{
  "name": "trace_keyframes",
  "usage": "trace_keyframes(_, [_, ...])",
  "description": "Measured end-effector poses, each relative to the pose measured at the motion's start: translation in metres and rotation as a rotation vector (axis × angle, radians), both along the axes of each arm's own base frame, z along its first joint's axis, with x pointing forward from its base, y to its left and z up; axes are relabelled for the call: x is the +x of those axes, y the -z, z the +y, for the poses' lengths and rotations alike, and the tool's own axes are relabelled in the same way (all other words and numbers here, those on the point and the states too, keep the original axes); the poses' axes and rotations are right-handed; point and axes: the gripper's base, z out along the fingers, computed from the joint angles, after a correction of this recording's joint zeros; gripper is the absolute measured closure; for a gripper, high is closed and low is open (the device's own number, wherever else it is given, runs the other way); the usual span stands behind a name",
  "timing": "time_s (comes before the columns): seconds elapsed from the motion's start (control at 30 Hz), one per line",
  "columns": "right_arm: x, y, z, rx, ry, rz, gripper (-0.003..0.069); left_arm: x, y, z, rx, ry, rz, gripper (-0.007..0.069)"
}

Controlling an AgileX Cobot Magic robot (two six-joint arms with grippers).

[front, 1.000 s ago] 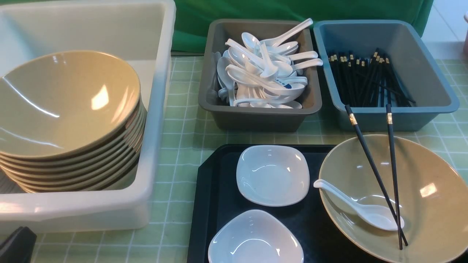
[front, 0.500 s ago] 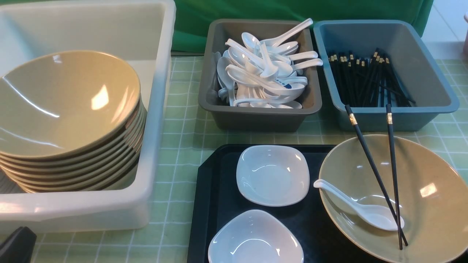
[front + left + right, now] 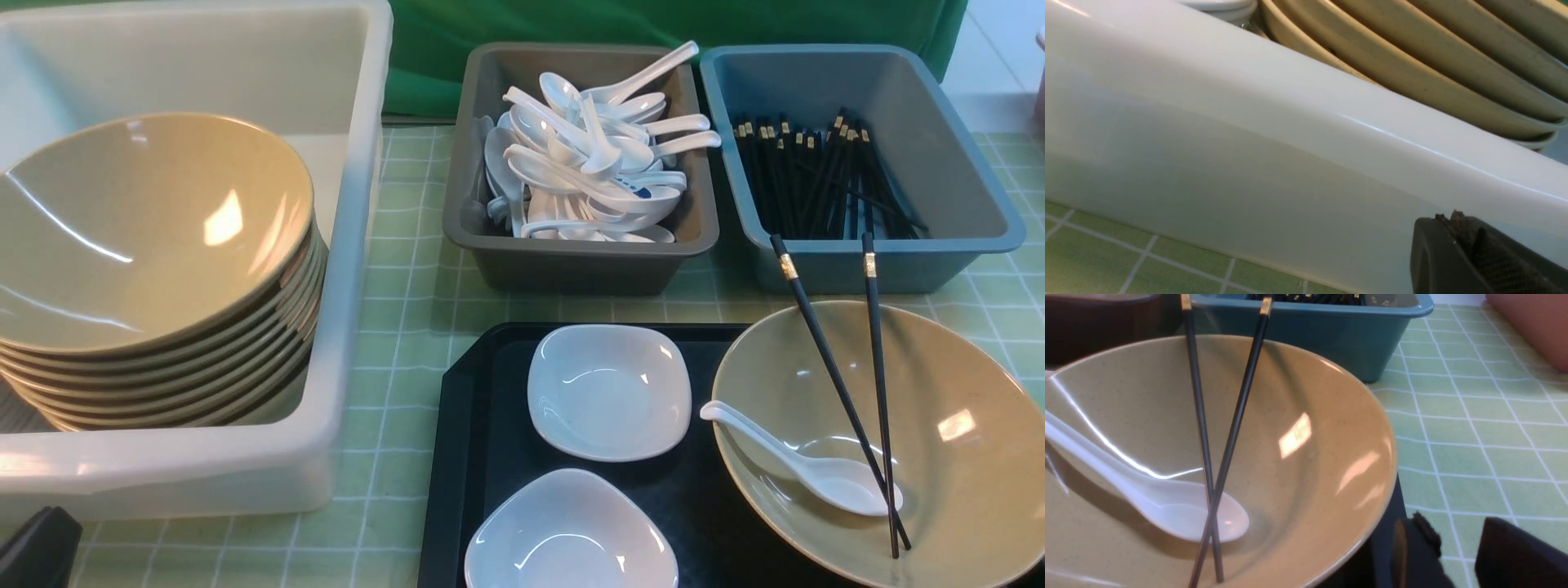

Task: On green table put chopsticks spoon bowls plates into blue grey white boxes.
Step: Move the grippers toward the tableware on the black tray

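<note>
Well, nothing is picked up yet, so I think the job is only at its start. From the front, the left gripper (image 3: 37, 547) peeks in low at the corner, right by the near wall of the white box (image 3: 359, 245), which holds a stack (image 3: 155, 237) of bowls. Far off to its right sit the grey box (image 3: 571, 261) and the blue box (image 3: 882, 261). A tray (image 3: 482, 425) holds two plates (image 3: 608, 392) and one bowl (image 3: 963, 457), with a spoon (image 3: 808, 465) and two chopsticks (image 3: 833, 384) inside it. The left wrist view shows the left gripper clenched on nothing, with the white box wall just ahead of it. In the right wrist view, the right gripper (image 3: 1457, 535) has its jaws apart, with only table (image 3: 1474, 437) between them. The bowl rim is just beside it, and the chopsticks and spoon lie further in. Next, I think it must reach over the rim and pinch the thin chopsticks, which cross above the spoon, then carry them to the blue box ahead.
</note>
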Motion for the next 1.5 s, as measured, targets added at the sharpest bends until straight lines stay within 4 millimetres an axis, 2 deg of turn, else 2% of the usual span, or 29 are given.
trace_keyframes(0.27, [0.001, -0.002, 0.0, 0.002, -0.001, -0.022, 0.0423, 0.0, 0.0, 0.001, 0.025, 0.0, 0.0, 0.0626])
trace_keyframes(0.37, [0.003, -0.006, 0.001, 0.004, -0.007, -0.113, 0.0423, 0.0, -0.001, 0.001, 0.063, 0.0, -0.01, 0.0626])
trace_keyframes(0.5, [0.005, -0.031, 0.003, 0.077, -0.019, -0.397, 0.0423, 0.002, -0.012, 0.0, 0.046, 0.005, -0.13, 0.0626])
trace_keyframes(0.53, [0.005, -0.032, 0.003, 0.082, -0.02, -0.409, 0.0423, 0.002, -0.013, 0.0, 0.044, 0.006, -0.139, 0.0626])
trace_keyframes(0.6, [0.003, -0.044, 0.004, 0.121, -0.034, -0.543, 0.0423, 0.003, -0.027, -0.001, -0.016, 0.012, -0.298, 0.0626])
trace_keyframes(0.63, [0.003, -0.046, 0.004, 0.122, -0.037, -0.563, 0.0423, 0.003, -0.028, -0.001, -0.021, 0.012, -0.312, 0.0626])
trace_keyframes(0.7, [0.001, -0.053, 0.004, 0.156, -0.048, -0.642, 0.0423, 0.0, -0.046, -0.002, -0.065, 0.021, -0.51, 0.0626])
trace_keyframes(0.77, [0.0, -0.055, 0.004, 0.199, -0.052, -0.661, 0.0423, -0.003, -0.054, -0.002, -0.072, 0.026, -0.609, 0.0626])
trace_keyframes(0.83, [-0.002, -0.064, 0.004, 0.323, -0.06, -0.695, 0.0423, -0.011, -0.07, -0.002, -0.086, 0.037, -0.803, 0.0626])
trace_keyframes(0.87, [-0.003, -0.066, 0.004, 0.329, -0.06, -0.697, 0.0423, -0.012, -0.072, -0.002, -0.093, 0.04, -0.827, 0.0626])
trace_keyframes(0.9, [-0.007, -0.088, 0.004, 0.36, -0.066, -0.733, 0.0423, -0.016, -0.08, -0.002, -0.137, 0.047, -0.886, 0.0626])
trace_keyframes(0.97, [-0.01, -0.113, 0.004, 0.368, -0.067, -0.752, 0.0423, -0.021, -0.096, -0.002, -0.165, 0.057, -0.928, 0.0626])
trace_keyframes(1.03, [-0.013, -0.151, 0.004, 0.374, -0.065, -0.761, 0.0423, -0.03, -0.128, -0.002, -0.176, 0.067, -0.965, 0.0626])
trace_keyframes(1.13, [-0.005, -0.204, 0.003, 0.377, -0.038, -0.689, 0.0423, -0.034, -0.182, -0.003, -0.16, 0.059, -0.873, 0.0626])
trace_keyframes(1.17, [-0.001, -0.216, 0.002, 0.377, -0.025, -0.646, 0.0423, -0.028, -0.191, -0.003, -0.153, 0.05, -0.81, 0.0626])
trace_keyframes(1.23, [0.017, -0.225, 0.001, 0.355, 0.011, -0.508, 0.0423, -0.015, -0.204, -0.002, -0.145, 0.028, -0.657, 0.0626])
trace_keyframes(1.3, [0.027, -0.226, 0.0, 0.32, 0.03, -0.413, 0.0423, -0.005, -0.206, -0.001, -0.14, 0.014, -0.56, 0.0626])
trace_keyframes(1.33, [0.044, -0.218, -0.001, 0.237, 0.045, -0.265, 0.0423, 0.011, -0.202, 0.001, -0.117, -0.011, -0.377, 0.0626])
trace_keyframes(1.4, [0.062, -0.204, -0.002, 0.151, 0.046, -0.109, 0.0423, 0.027, -0.189, 0.003, -0.06, -0.034, -0.183, 0.0626])
trace_keyframes(1.5, [0.085, -0.179, -0.002, 0.104, 0.046, 0.141, 0.0423, 0.04, -0.164, 0.007, 0.038, -0.053, 0.039, 0.0626])
